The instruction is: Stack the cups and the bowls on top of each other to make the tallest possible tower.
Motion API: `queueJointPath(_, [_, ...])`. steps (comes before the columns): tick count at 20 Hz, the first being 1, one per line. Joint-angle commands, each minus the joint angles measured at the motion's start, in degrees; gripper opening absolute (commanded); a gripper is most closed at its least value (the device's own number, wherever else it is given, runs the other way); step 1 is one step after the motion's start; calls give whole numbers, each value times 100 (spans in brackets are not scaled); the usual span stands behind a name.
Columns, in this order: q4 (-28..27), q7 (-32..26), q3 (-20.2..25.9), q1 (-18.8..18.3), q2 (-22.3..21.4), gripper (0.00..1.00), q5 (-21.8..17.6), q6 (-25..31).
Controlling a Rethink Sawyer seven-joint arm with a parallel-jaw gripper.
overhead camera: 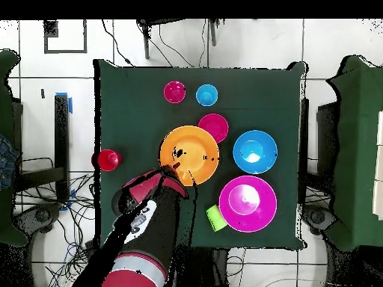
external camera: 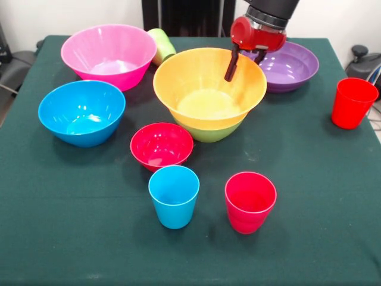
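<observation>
The big orange bowl point(external camera: 202, 101) sits nested in the lime green bowl point(external camera: 208, 133) at the table's middle; together they make a two-bowl pile. My gripper point(external camera: 244, 68) is at the orange bowl's far rim, open. One dark finger point(external camera: 230, 67) hangs inside the bowl and the other is outside the rim. From above, the gripper point(overhead camera: 180, 173) is at the orange bowl's point(overhead camera: 190, 149) edge. The pink bowl point(external camera: 110, 53), blue bowl point(external camera: 82, 112), purple bowl point(external camera: 292, 67) and small red bowl point(external camera: 161, 145) stand apart. The sky blue cup point(external camera: 174, 196) and a red cup point(external camera: 250, 202) stand in front.
A second red cup point(external camera: 353, 102) stands alone at the right edge. The lime green cup point(external camera: 162, 45) lies on its side behind, between the pink and orange bowls. The purple bowl is close beside the gripper.
</observation>
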Motion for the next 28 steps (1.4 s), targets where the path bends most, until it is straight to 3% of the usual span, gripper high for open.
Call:
queueJointPath(1, [-49,152,735,-89,173,100,-31,610])
queueJointPath(4, [53,90,809,-159,41,100,0,734])
queueJointPath(9, [693,-185,1624,-858,-739,100,370,1196])
queueJointPath(17, [1012,-266,2711,-1658,-734,100,542,1117])
queueJointPath(28, [1081,-147,3026,-1888,-919,100,556,1455])
